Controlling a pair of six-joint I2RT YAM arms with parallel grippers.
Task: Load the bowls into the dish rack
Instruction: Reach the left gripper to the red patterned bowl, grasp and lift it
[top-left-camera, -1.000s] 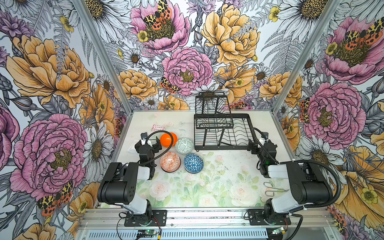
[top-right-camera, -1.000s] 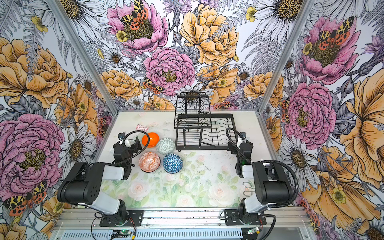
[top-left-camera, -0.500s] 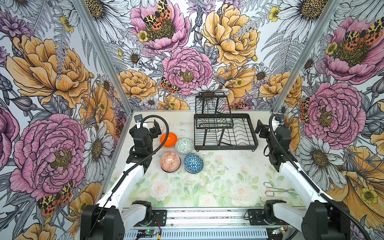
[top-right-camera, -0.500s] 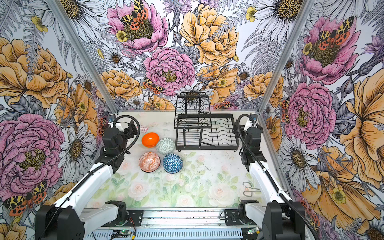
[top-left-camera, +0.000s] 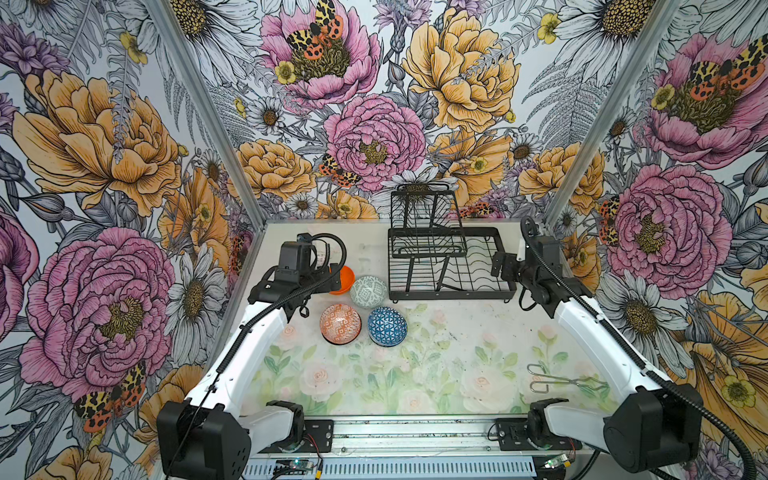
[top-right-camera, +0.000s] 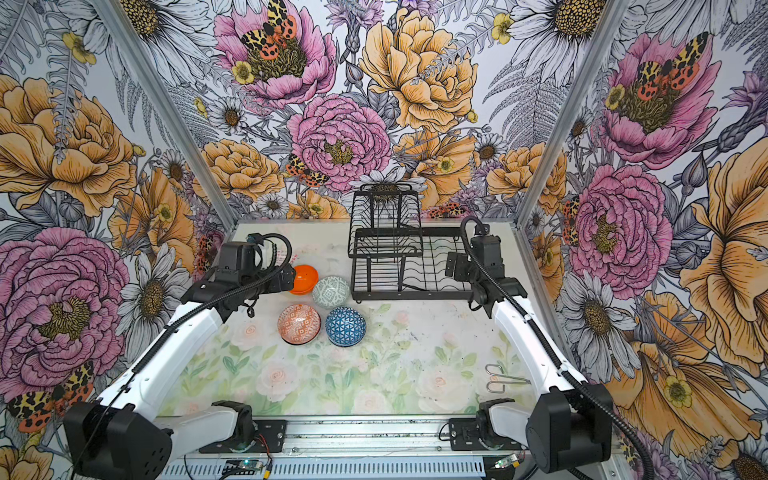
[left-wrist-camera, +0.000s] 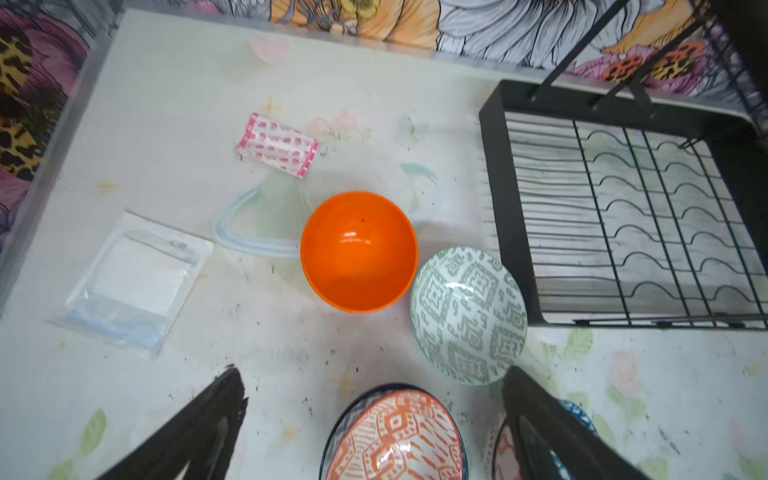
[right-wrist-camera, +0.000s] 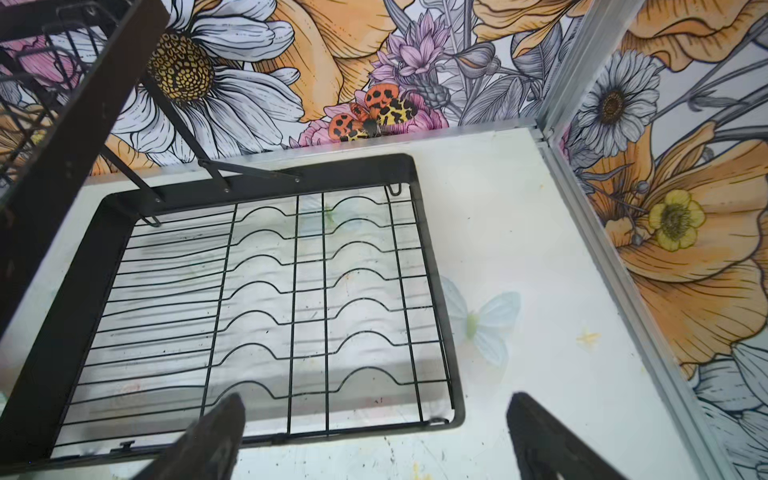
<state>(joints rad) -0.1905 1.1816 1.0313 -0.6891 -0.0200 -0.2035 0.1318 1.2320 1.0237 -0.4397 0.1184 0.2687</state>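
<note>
Left wrist view: my left gripper (left-wrist-camera: 374, 374), spread and empty, is the nearer; orange bowl (left-wrist-camera: 359, 251) lies just ahead of it, near the rack (left-wrist-camera: 498, 187). My right gripper (right-wrist-camera: 376, 399), spread, hangs over the rack.

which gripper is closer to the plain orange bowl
Left. The left gripper hangs open just short of the orange bowl; the right gripper is open at the right end of the dish rack, the rack lying between.

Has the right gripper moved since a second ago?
Yes. The right gripper mainly rose, now above the black wire dish rack's right front corner.
</note>
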